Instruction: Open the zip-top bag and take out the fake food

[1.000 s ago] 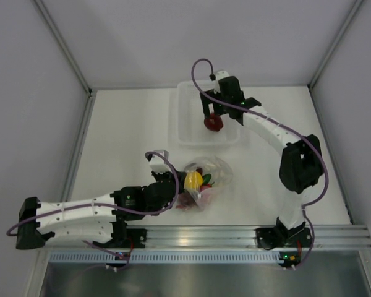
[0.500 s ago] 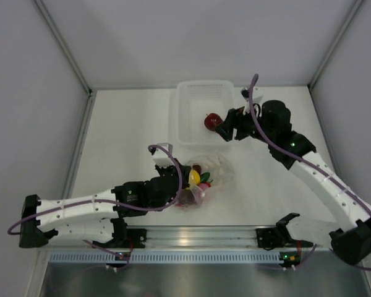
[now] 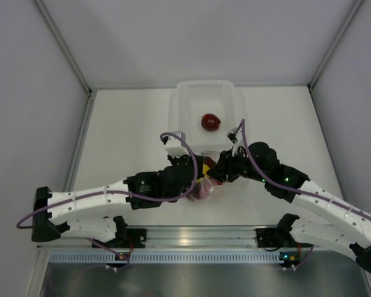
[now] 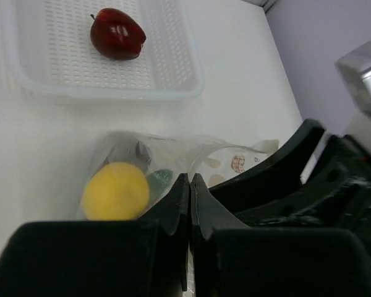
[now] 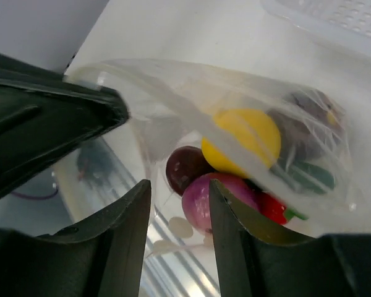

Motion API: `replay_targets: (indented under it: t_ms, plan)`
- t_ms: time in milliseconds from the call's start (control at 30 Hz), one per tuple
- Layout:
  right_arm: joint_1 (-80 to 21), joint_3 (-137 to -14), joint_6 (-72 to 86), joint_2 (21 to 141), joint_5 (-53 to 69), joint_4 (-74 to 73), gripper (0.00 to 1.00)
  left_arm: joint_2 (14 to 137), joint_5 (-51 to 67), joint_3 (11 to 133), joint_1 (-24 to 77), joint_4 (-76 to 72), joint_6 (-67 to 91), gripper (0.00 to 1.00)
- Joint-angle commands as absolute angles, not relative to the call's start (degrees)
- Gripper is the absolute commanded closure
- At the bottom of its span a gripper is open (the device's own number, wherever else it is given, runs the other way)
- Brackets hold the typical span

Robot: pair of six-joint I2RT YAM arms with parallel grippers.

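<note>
The zip-top bag (image 4: 173, 148) lies on the table in front of the basket, and my left gripper (image 4: 190, 180) is shut on its edge. Through the film I see fake food: a yellow fruit (image 5: 244, 139), a pinkish onion (image 5: 213, 198), a dark purple piece (image 5: 185, 168), a red chili (image 5: 272, 207) and something green (image 5: 312, 174). My right gripper (image 5: 179, 201) is open at the bag's mouth, the onion just ahead of its fingers. A dark red apple (image 3: 210, 121) lies in the white basket (image 3: 184, 105). From above, both grippers meet at the bag (image 3: 205, 187).
The white mesh basket (image 4: 111, 86) stands just behind the bag, near the back wall. Grey walls close the table on the left, back and right. A metal rail (image 3: 191, 235) runs along the near edge, close to the bag.
My right arm left the apple in the basket and swung over to the bag's mouth, its jaws narrowing. My left arm shifted the bag back and to the right.
</note>
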State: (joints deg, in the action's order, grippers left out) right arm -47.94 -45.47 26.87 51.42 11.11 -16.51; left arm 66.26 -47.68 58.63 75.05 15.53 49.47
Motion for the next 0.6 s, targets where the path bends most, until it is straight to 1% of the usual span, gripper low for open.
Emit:
replay_targets:
  t_ms: [0,67,167,233,300,400,500,567]
  plan:
    - [-50.53,-41.76,34.09,52.55,1.16,-9.24,0.57,66.8,-50.89,63.37,74.88,13.19,51.94,1.0]
    - [-51.06,-41.57,34.89,53.96,-0.43,-8.7,0.53,66.97,-51.41,63.28,74.88,11.96,53.86,1.0]
    - [-51.33,-44.38,35.07,57.73,-5.96,-12.47,0.49,67.24,-51.42,61.44,74.88,11.51,58.33,1.0]
    - [-51.68,-46.4,34.81,59.94,-9.04,-15.37,0.44,67.15,-51.42,58.81,74.88,11.34,60.63,1.0]
    - [-52.55,-46.93,34.8,61.6,-11.58,-16.61,0.42,66.97,-51.24,55.66,74.88,11.42,63.8,1.0]
    - [-53.61,-44.75,34.89,63.01,-11.87,-14.69,0.38,66.45,-50.72,52.65,74.97,11.34,66.88,1.0]
    - [-54.31,-43.6,35.59,64.68,-10.2,-11.96,0.36,66.45,-50.19,51.24,74.88,11.43,66.62,1.0]
    - [-54.75,-43.77,35.6,66.17,-9.76,-10.56,0.33,66.09,-50.19,50.72,74.88,11.51,66.01,1.0]
